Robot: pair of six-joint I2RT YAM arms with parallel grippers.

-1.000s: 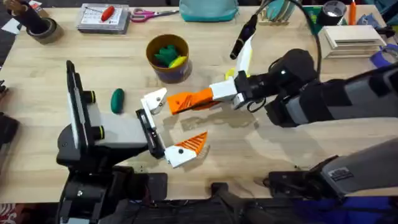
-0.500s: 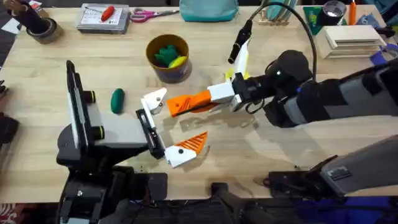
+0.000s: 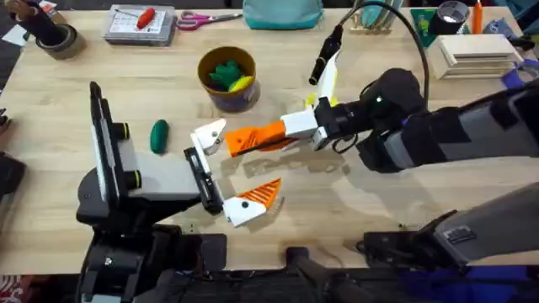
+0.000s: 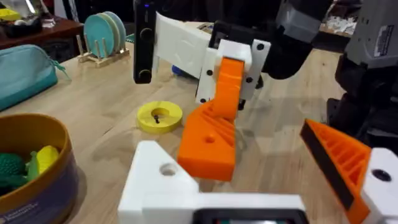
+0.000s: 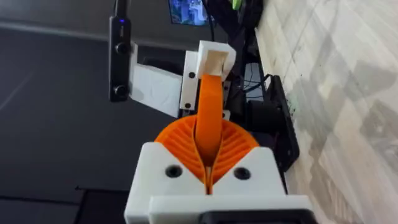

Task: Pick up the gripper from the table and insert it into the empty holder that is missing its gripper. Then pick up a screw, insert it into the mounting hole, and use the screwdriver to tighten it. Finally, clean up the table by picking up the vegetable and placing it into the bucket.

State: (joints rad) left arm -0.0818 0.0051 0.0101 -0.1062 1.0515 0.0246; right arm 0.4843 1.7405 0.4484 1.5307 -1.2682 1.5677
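Observation:
My right gripper is shut on the orange gripper wedge, held level above the table. The wedge's tip is just short of the plain white holder on my left arm; it is not seated. In the right wrist view the ribbed pads pinch the wedge, which points at the holder. My left gripper stands open, with its orange ribbed finger on the near side. The dark green vegetable lies left of the holder. The bucket stands behind it. I cannot make out a screw or the screwdriver.
A bright green leafy toy and a yellow toy lie in the bucket. A flat yellow ring lies beyond the wedge. A tool tray, scissors, a teal pouch and a tape roll line the far edge.
The right gripper has kept the wedge where it was. The left arm has not moved.

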